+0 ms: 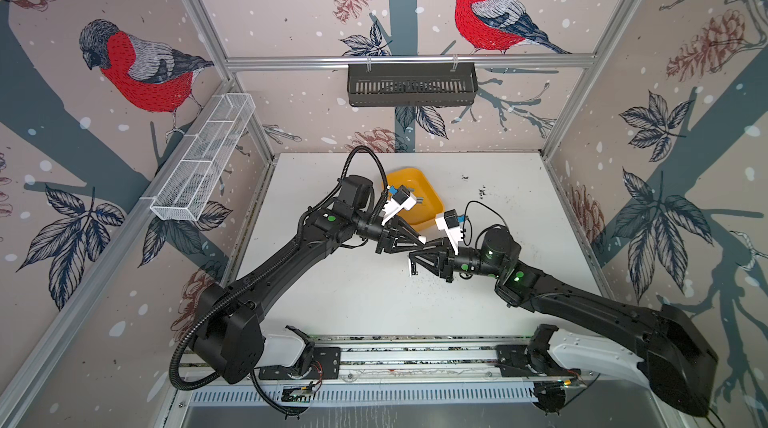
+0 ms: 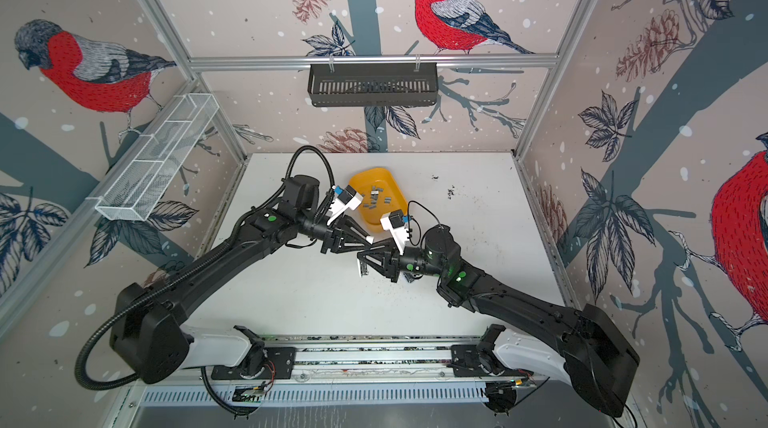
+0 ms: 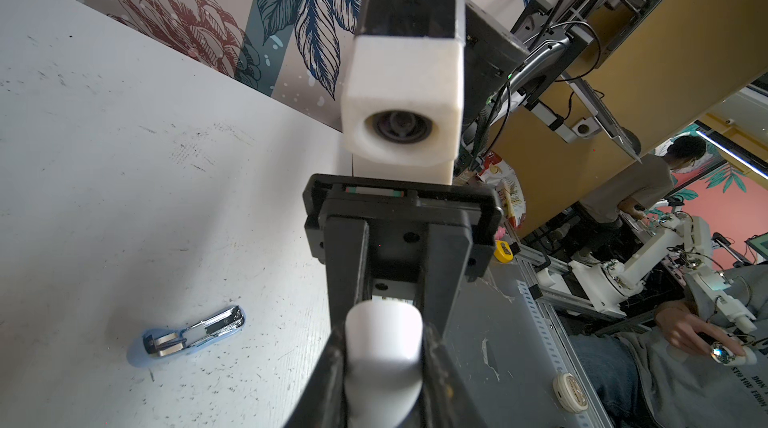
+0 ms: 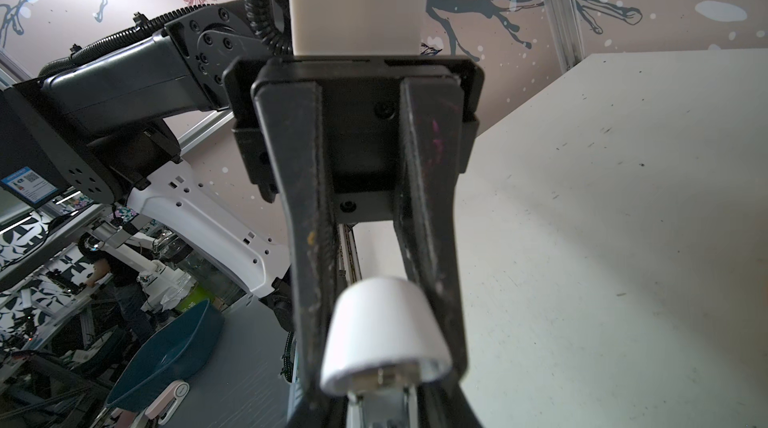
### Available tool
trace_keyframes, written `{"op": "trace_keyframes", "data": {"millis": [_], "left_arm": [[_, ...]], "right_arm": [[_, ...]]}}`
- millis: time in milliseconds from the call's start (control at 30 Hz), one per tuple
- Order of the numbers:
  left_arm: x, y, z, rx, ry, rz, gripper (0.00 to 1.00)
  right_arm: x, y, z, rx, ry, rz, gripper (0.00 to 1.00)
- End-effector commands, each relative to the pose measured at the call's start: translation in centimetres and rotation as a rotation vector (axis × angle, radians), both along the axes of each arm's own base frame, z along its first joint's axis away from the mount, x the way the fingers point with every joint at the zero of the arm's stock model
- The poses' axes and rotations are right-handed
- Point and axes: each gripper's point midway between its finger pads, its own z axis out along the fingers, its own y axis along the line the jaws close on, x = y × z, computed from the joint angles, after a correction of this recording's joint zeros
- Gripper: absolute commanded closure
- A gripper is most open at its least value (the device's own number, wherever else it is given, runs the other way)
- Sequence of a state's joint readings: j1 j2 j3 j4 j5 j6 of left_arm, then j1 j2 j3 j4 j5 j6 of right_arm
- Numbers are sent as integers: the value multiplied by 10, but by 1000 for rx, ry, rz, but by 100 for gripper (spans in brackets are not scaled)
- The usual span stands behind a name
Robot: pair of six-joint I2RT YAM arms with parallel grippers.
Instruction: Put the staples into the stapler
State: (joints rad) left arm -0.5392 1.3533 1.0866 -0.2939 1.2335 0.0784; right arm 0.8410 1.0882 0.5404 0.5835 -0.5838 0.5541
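Evidently mid-handover: left end effector (image 1: 422,241) clamps the white stapler (image 4: 384,334) above the bench (image 1: 353,301), right end effector (image 1: 417,253) narrow around it, grip unclear; next, fetch staples (image 2: 376,197) from the yellow tray (image 2: 365,174).

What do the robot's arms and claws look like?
The left arm and right arm are black with white bases and green dots. A ribbed black hose runs along the left. The left claw and right claw have black triangular fingers and white camera mounts.
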Motion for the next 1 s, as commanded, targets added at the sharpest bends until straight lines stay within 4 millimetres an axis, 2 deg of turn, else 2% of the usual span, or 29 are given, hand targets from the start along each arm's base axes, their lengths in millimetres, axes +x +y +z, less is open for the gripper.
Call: {"op": "trace_keyframes", "data": {"millis": [0,67,133,200,333,500,667,800,967], "left_arm": [[0,2,6,-20,-40,0,54],[3,4,3,10,-50,35,26],[7,9,-2,55,-71,94,8],[10,16,-9,101,-87,168,1],[5,36,-25,176,-118,300,0],[1,62,-23,177,-191,477,1],[1,79,-15,86,-257,619,1],[-2,87,-1,59,-310,657,1],[-2,91,2,52,-357,673,1]], "right_arm": [[7,-2,1,-10,7,-45,82],[10,-5,-7,-52,21,-76,82],[13,-8,-18,-117,31,-110,82],[17,-13,-29,-197,42,-159,82],[28,-28,-58,-401,64,-281,82],[35,-37,-86,-607,89,-378,82],[38,-29,-109,-727,134,-418,82],[36,-14,-134,-843,151,-411,82],[41,-2,-165,-964,200,-441,82]]}}
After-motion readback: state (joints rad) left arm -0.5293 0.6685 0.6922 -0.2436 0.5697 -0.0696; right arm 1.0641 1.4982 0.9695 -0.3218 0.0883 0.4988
